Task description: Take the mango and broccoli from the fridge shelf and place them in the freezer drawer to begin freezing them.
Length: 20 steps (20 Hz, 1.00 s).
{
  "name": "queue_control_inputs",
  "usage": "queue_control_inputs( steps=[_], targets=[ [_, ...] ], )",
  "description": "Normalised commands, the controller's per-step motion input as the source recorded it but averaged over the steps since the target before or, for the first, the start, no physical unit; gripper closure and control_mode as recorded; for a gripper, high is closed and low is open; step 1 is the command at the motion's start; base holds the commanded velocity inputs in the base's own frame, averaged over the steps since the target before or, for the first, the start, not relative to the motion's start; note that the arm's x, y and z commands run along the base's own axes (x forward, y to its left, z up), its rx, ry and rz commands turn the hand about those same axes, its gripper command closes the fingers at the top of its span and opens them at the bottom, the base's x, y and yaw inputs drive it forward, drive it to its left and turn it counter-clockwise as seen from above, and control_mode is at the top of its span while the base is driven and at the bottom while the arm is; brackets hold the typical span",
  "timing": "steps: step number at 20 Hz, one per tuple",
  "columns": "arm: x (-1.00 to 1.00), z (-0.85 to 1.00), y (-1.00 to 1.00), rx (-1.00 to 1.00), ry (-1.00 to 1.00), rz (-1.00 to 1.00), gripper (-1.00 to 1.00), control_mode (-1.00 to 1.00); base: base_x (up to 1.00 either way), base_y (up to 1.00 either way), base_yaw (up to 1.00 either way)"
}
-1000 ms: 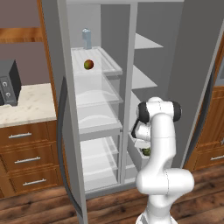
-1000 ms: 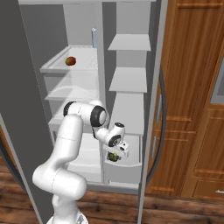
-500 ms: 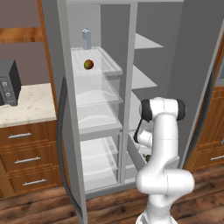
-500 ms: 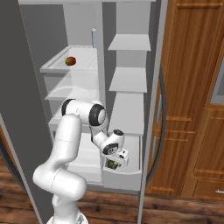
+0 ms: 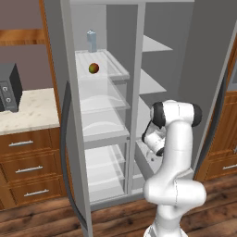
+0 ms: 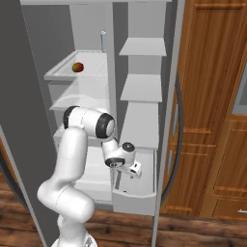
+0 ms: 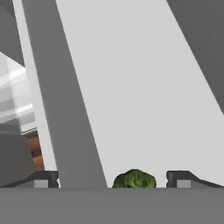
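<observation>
Broccoli [image 7: 134,179] sits low in hand view, between the two finger tips, w/ clear gaps either side, over the pale flat floor of the freezer drawer [image 6: 144,197]. Fingers spread wide, not pinching anything; can't tell if broccoli rests on the floor. Gripper [image 6: 126,172] is down inside the drawer, at the bottom of the fridge's right column. Mango [image 5: 94,68] lies on the fridge shelf [image 5: 118,70] up in the left column, well apart from the gripper; blue-grey bottle [image 5: 91,40] stands behind it.
</observation>
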Motion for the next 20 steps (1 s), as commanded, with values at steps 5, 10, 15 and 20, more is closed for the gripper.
queue_control_inputs(
  steps=[5, 10, 15, 20],
  targets=[
    [-0.22, 0.61, 0.06, -0.05, -0.25, 0.00, -1.00, -1.00, 0.00, 0.00, 0.00],
    [-0.39, 0.99, 0.15, -0.10, -0.16, 0.00, -1.00, -1.00, 0.00, 0.00, 0.00],
    [-0.44, 1.00, 0.15, -0.09, -0.08, 0.00, -1.00, -1.00, 0.00, 0.00, 0.00],
    [-0.42, 1.00, 0.08, -0.01, -0.01, 0.00, -1.00, -1.00, 0.00, 0.00, 0.00]
  ],
)
